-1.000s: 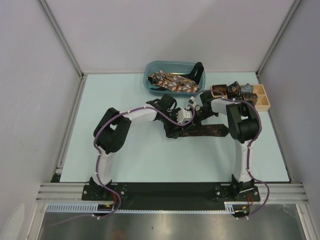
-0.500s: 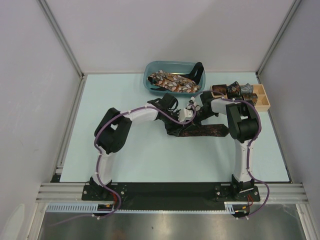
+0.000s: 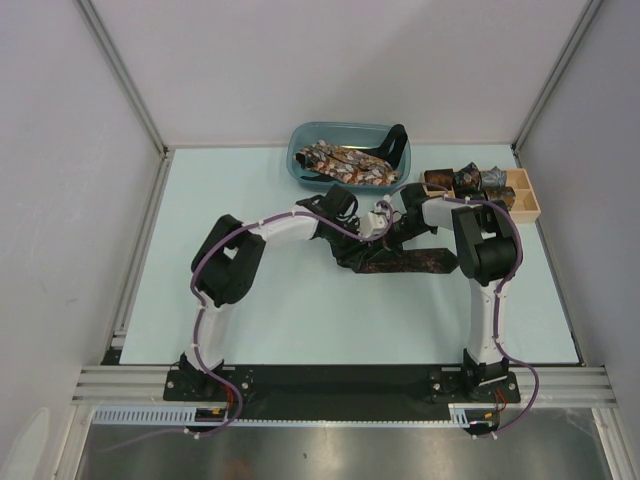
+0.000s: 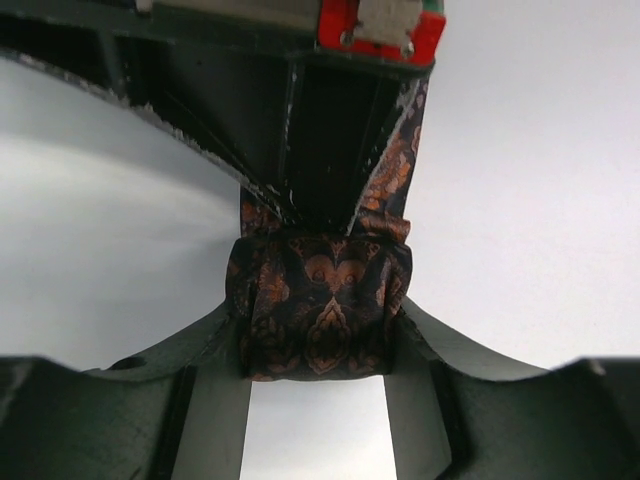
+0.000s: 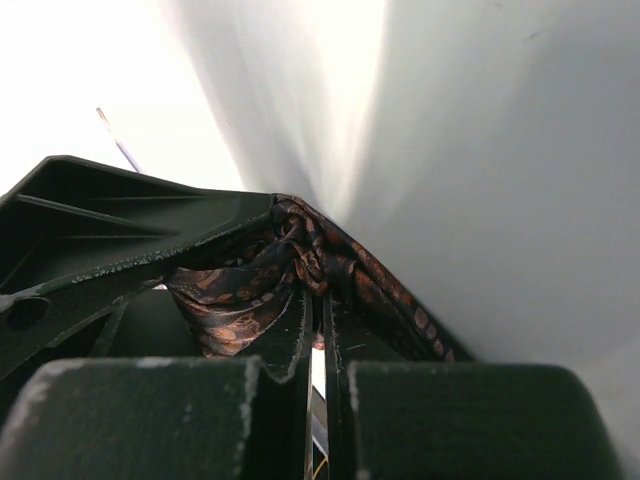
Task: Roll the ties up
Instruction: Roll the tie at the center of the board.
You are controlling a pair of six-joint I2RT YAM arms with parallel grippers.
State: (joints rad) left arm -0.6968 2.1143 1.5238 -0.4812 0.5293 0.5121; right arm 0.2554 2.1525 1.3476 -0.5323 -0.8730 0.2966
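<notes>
A dark brown tie (image 3: 405, 262) with an orange print lies across the table middle, its left end bunched where both grippers meet. My left gripper (image 3: 372, 228) is shut on a rolled coil of the tie (image 4: 318, 305), held between its two fingers. My right gripper (image 3: 392, 226) is shut on a fold of the same tie (image 5: 300, 262), its jaws almost touching, and the tie's tail (image 5: 395, 300) runs off to the right. Several rolled ties (image 3: 468, 181) sit in the wooden tray (image 3: 527, 203).
A blue tub (image 3: 300, 160) at the back holds loose patterned ties (image 3: 345, 164) and one dark tie hangs over its right rim. The wooden tray stands at the back right, close to the right arm (image 3: 487, 250). Grey walls enclose the table on three sides.
My left gripper has shifted slightly to the right with the tie's bunched end. The flat length of the tie has barely moved.
</notes>
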